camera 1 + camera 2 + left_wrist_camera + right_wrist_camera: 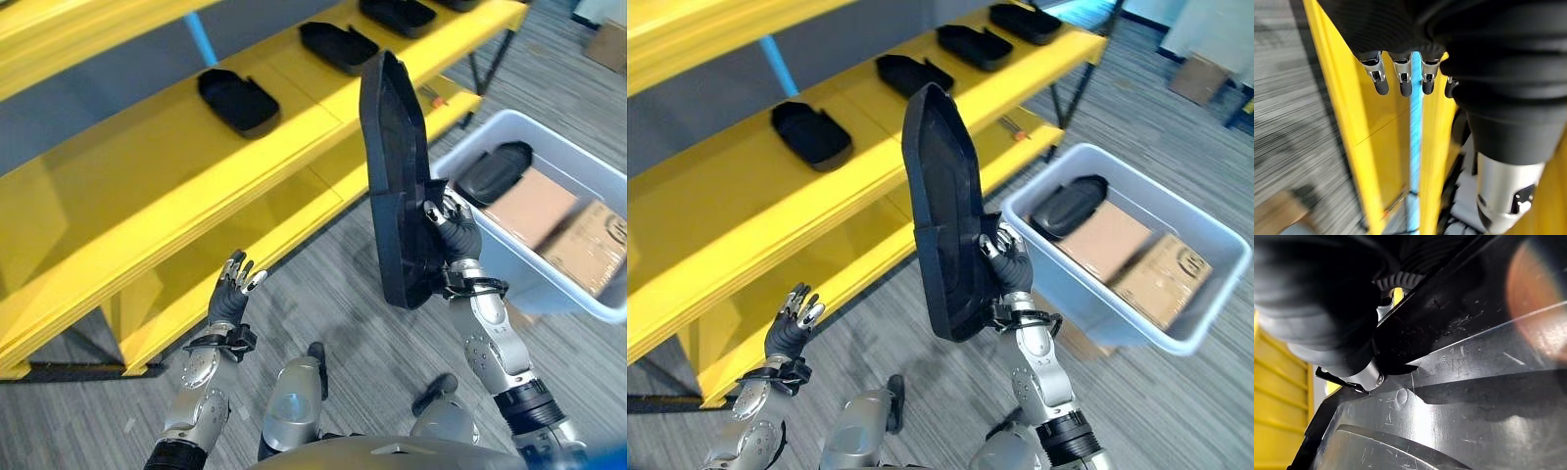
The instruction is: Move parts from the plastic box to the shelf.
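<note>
Part upright in right hand, between shelf and box

Shelf (pixel 176 166) is yellow and runs diagonally from lower left to upper right. Its front edge faces the grey carpet (pixel 372 343). Upper board is cut off at the top left. Blue upright (pixel 201 39) shows behind the middle board.

Left hand (pixel 233 289) is held out beside the bottom board's front edge, fingers (pixel 1403 83) spread wide open, holding nothing. Its wrist view looks along the yellow boards and the blue upright; the rest there is hard to make out.

Four black parts lie in a row on the middle board: first part (pixel 238 101), second part (pixel 338 46), third part (pixel 397 14), and a fourth cut off by the top edge. Bare board lies left of the first part and in the gaps between parts.

Held part (pixel 945 211) is a long black tray, standing nearly upright over the carpet, apart from the shelf edge and just left of the box rim. Right hand (pixel 1004 264) is clenched on its lower right edge. The wrist view shows scratched black plastic pressed against the hand; fingers behind it are hidden.

Plastic box (pixel 1176 338) is pale grey and sits well right of the shelf. Inside: one more black part (pixel 1068 206) at the left end and two cardboard boxes (pixel 1136 255). Left eye view cuts off its far right corner.
</note>
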You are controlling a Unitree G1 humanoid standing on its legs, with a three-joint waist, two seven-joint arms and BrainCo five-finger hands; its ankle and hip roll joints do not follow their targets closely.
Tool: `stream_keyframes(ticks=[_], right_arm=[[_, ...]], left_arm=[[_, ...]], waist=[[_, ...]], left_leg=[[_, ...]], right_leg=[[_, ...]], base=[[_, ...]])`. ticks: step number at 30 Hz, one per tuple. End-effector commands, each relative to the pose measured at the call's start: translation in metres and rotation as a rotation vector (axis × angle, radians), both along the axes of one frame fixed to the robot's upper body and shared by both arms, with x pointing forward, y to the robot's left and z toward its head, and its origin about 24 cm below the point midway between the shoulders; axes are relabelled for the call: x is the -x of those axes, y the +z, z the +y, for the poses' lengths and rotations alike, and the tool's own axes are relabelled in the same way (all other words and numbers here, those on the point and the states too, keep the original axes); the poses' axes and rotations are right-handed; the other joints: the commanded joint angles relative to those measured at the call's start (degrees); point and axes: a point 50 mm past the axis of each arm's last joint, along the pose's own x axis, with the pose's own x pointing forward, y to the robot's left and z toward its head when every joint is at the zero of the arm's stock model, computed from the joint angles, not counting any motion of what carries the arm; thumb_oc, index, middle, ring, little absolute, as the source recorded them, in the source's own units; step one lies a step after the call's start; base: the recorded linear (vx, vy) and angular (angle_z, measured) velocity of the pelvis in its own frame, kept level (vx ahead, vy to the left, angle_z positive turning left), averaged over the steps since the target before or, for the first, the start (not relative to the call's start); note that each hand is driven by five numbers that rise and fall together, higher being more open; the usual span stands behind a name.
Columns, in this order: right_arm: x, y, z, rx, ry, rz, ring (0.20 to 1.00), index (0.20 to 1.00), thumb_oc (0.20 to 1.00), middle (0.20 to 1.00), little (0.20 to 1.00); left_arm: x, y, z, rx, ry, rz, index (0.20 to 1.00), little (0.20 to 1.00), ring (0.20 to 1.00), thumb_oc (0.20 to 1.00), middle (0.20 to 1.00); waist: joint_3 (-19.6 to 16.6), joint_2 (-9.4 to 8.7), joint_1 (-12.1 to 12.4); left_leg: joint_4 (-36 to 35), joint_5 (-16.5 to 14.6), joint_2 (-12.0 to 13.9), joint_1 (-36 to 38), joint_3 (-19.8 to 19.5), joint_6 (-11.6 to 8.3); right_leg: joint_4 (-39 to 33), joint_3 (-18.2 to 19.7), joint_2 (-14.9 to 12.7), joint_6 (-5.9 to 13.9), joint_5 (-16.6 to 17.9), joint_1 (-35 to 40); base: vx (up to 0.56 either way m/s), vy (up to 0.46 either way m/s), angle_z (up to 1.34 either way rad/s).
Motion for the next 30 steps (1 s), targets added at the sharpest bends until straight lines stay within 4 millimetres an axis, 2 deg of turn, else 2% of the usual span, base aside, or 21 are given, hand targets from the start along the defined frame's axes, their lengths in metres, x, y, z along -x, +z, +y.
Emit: stream_keyframes(ticks=[1, 3, 4, 5, 6, 8, 9, 10, 11, 12, 14, 15, 19, 22, 23, 26, 27, 28, 29, 30], right_arm=[[0.001, 0.039, 0.006, -0.004, 0.05, -0.208, 0.2, 0.2, 0.2, 0.2, 0.2], [0.005, 0.037, -0.001, -0.003, 0.032, -0.204, 0.2, 0.2, 0.2, 0.2, 0.2], [0.009, 0.035, -0.006, -0.013, 0.02, -0.202, 0.2, 0.2, 0.2, 0.2, 0.2], [0.01, 0.034, -0.008, -0.028, 0.029, -0.198, 0.2, 0.2, 0.2, 0.2, 0.2], [0.01, 0.034, -0.009, -0.027, 0.029, -0.2, 0.2, 0.2, 0.2, 0.2, 0.2], [0.011, 0.033, -0.009, -0.04, 0.039, -0.202, 0.2, 0.2, 0.2, 0.2, 0.2], [0.011, 0.033, -0.009, -0.039, 0.039, -0.202, 0.2, 0.2, 0.2, 0.2, 0.2], [0.012, 0.031, -0.008, -0.035, 0.05, -0.197, 0.2, 0.2, 0.2, 0.2, 0.2], [0.012, 0.031, -0.008, -0.035, 0.05, -0.196, 0.2, 0.2, 0.2, 0.2, 0.2], [0.017, 0.028, -0.014, -0.039, 0.036, -0.186, 0.2, 0.2, 0.2, 0.2, 0.2], [0.017, 0.028, -0.015, -0.034, 0.043, -0.188, 0.2, 0.2, 0.2, 0.2, 0.2], [0.016, 0.027, -0.016, -0.035, 0.038, -0.182, 0.2, 0.2, 0.2, 0.2, 0.2], [0.014, 0.03, -0.015, -0.032, 0.04, -0.19, 0.2, 0.2, 0.2, 0.2, 0.2], [0.015, 0.034, -0.016, -0.033, 0.044, -0.208, 0.2, 0.2, 0.2, 0.2, 0.2], [0.015, 0.035, -0.016, -0.032, 0.045, -0.217, 0.2, 0.2, 0.2, 0.2, 0.2], [0.015, 0.042, -0.022, -0.027, 0.025, -0.248, 0.2, 0.2, 0.2, 0.2, 0.2], [0.015, 0.047, -0.023, -0.021, 0.02, -0.266, 0.2, 0.2, 0.2, 0.2, 0.2], [0.015, 0.049, -0.023, -0.017, 0.017, -0.278, 0.2, 0.2, 0.2, 0.2, 0.2], [0.014, 0.049, -0.022, -0.014, 0.016, -0.279, 0.2, 0.2, 0.2, 0.2, 0.2], [0.013, 0.047, -0.021, -0.018, 0.01, -0.267, 0.2, 0.2, 0.2, 0.2, 0.2]], left_arm=[[-0.011, 0.036, 0.014, -0.116, 0.003, -0.162, 1.0, 1.0, 1.0, 1.0, 1.0], [-0.013, 0.035, 0.015, -0.142, -0.003, -0.158, 1.0, 1.0, 1.0, 1.0, 1.0], [-0.015, 0.034, 0.015, -0.149, -0.01, -0.152, 1.0, 1.0, 1.0, 1.0, 1.0], [-0.019, 0.035, 0.009, -0.163, -0.044, -0.157, 1.0, 1.0, 1.0, 1.0, 1.0], [-0.019, 0.035, 0.007, -0.163, -0.052, -0.157, 1.0, 1.0, 1.0, 1.0, 1.0], [-0.018, 0.035, 0.006, -0.16, -0.055, -0.158, 1.0, 1.0, 1.0, 1.0, 1.0], [-0.018, 0.034, 0.006, -0.159, -0.055, -0.158, 1.0, 1.0, 1.0, 1.0, 1.0], [-0.015, 0.031, 0.005, -0.145, -0.045, -0.15, 1.0, 1.0, 1.0, 1.0, 1.0], [-0.015, 0.031, 0.005, -0.144, -0.044, -0.149, 1.0, 1.0, 1.0, 1.0, 1.0], [-0.014, 0.03, 0.004, -0.13, -0.046, -0.147, 1.0, 1.0, 1.0, 1.0, 1.0], [-0.011, 0.027, 0.002, -0.115, -0.046, -0.143, 1.0, 1.0, 1.0, 1.0, 1.0], [-0.005, 0.025, 0.006, -0.112, -0.033, -0.129, 1.0, 1.0, 1.0, 1.0, 1.0], [-0.005, 0.026, 0.006, -0.102, -0.025, -0.129, 1.0, 1.0, 1.0, 1.0, 1.0], [-0.006, 0.026, 0.004, -0.087, -0.018, -0.133, 1.0, 1.0, 1.0, 1.0, 1.0], [-0.006, 0.026, 0.004, -0.078, -0.014, -0.137, 1.0, 1.0, 1.0, 1.0, 1.0], [-0.013, 0.03, -0.003, -0.064, -0.032, -0.162, 1.0, 1.0, 1.0, 1.0, 1.0], [-0.015, 0.033, -0.004, -0.069, -0.039, -0.171, 1.0, 1.0, 1.0, 1.0, 1.0], [-0.016, 0.034, -0.002, -0.073, -0.032, -0.172, 1.0, 1.0, 1.0, 1.0, 1.0], [-0.015, 0.035, 0.0, -0.071, -0.022, -0.172, 1.0, 1.0, 1.0, 1.0, 1.0], [-0.015, 0.036, 0.0, -0.067, -0.019, -0.173, 1.0, 1.0, 1.0, 1.0, 1.0]], waist=[[-4.9, -1.28, -2.2], [-5.9, -0.55, -4.7], [-5.9, -0.11, -6.9], [-5.0, 0.71, -9.1], [-4.9, 0.75, -9.8], [-3.9, 0.18, -10.7], [-3.8, 0.24, -10.7], [-3.0, -0.37, -11.8], [-2.9, -0.29, -12.0], [-3.5, -0.98, -12.3], [-4.1, -1.0, -12.5], [-5.4, -1.26, -11.5], [-6.1, -1.75, -10.9], [-5.8, -2.02, -10.9], [-5.5, -2.16, -10.8], [-3.2, -2.14, -10.5], [-2.9, -2.52, -10.4], [-3.0, -2.82, -10.5], [-3.5, -3.08, -10.9], [-4.0, -2.97, -11.1]], left_leg=[[-0.3, -2.7, -1.8, -3.1, -5.5, 1.25], [-3.3, -1.3, -3.7, -2.0, -8.4, 1.86], [-4.3, -0.6, -5.0, -1.6, -10.7, 2.0], [-6.8, 0.4, -5.9, 0.5, -13.1, 2.47], [-7.8, 1.0, -6.2, 1.0, -13.7, 2.71], [-9.3, 1.0, -7.3, 3.2, -14.5, 3.09], [-9.4, 0.8, -7.2, 3.4, -14.6, 3.05], [-10.6, 0.6, -8.6, 6.5, -16.7, 2.89], [-10.6, 0.5, -8.6, 6.7, -17.0, 2.87], [-9.8, 0.3, -9.7, 7.1, -18.6, 2.26], [-10.5, 0.1, -9.3, 7.7, -18.5, 2.14], [-10.8, 0.0, -8.3, 7.9, -17.7, 1.7], [-9.9, -1.0, -7.4, 8.2, -18.1, 1.17], [-6.8, -1.9, -7.4, 7.1, -18.6, 0.55], [-3.9, -1.3, -7.7, 5.7, -18.5, -0.14], [6.2, 4.4, -7.8, -1.1, -17.3, -4.09], [7.4, 4.0, -6.3, -2.5, -16.0, -3.85], [6.4, 3.4, -2.4, -2.1, -14.9, -3.45], [1.7, 3.3, 3.3, -0.1, -13.8, -3.13], [-2.4, 4.7, 6.6, 1.6, -12.7, -3.05]], right_leg=[[-2.4, 10.9, 0.4, 2.8, 8.1, 5.1], [-1.5, 23.4, 5.5, 1.0, 6.1, 1.0], [-0.8, 30.1, 10.2, -0.06, 2.7, -0.6], [1.5, 35.1, 18.2, -1.59, -4.4, -3.6], [1.5, 35.8, 21.1, -2.21, -5.7, -5.5], [1.6, 35.6, 25.3, -2.71, -5.3, -9.8], [1.8, 35.6, 25.4, -2.75, -5.5, -9.7], [0.5, 34.4, 27.4, -2.51, -4.2, -13.2], [0.5, 34.2, 27.4, -2.53, -4.3, -13.0], [-2.3, 35.3, 26.7, -2.28, -4.6, -9.9], [-3.6, 37.2, 28.3, -3.04, -4.6, -7.8], [-4.4, 34.8, 28.0, -3.4, -4.9, -6.5], [-4.4, 33.9, 28.3, -3.94, -6.2, -5.4], [-4.1, 33.5, 28.5, -4.83, -7.6, -4.7], [-4.0, 33.4, 28.4, -5.28, -8.1, -4.1], [-3.4, 31.2, 27.3, -6.54, -8.9, -3.2], [-2.7, 30.6, 26.7, -6.61, -9.1, -3.4], [-1.9, 30.5, 26.3, -6.47, -9.5, -3.4], [-1.1, 30.1, 25.2, -6.06, -10.3, -3.5], [-0.9, 29.9, 24.5, -5.78, -10.6, -3.4]], base=[[0.22, 0.425, 0.92], [0.15, 0.241, 1.95], [0.2, 0.239, 1.44], [0.19, 0.207, 0.75], [0.18, 0.157, 1.02], [0.1, 0.042, 1.22], [0.17, 0.003, 0.28], [0.13, -0.013, -0.25], [0.22, -0.049, -0.41], [0.14, -0.07, 0.31], [0.2, -0.15, 1.01], [0.23, -0.203, 0.64], [0.13, -0.149, -0.1], [0.07, -0.111, 0.16], [0.02, -0.087, 0.28], [-0.07, -0.054, 0.42], [-0.04, -0.046, 0.62], [0.05, 0.008, 0.66], [0.08, 0.073, 0.56], [0.09, 0.141, 0.44]])
